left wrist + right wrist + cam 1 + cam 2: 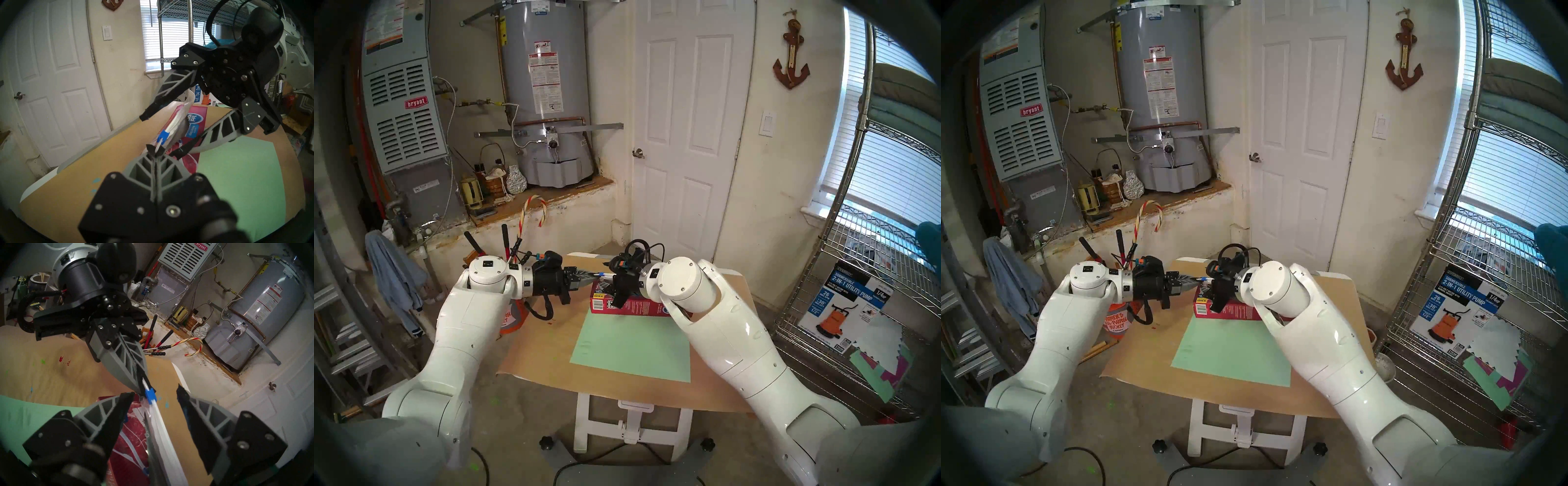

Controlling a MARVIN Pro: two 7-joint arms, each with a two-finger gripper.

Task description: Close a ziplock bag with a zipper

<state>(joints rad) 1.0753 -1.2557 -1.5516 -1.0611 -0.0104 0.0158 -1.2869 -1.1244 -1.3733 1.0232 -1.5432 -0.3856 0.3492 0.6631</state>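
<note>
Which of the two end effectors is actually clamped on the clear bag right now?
The left end effector: its grey fingers are pressed together on the clear plastic ziplock bag's white track beside the small blue slider. The right end effector straddles the bag, fingers apart.

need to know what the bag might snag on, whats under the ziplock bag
Under the ziplock bag lies the red box on the brown table cover. The box's far end is hidden by the bag and the right gripper.
</note>
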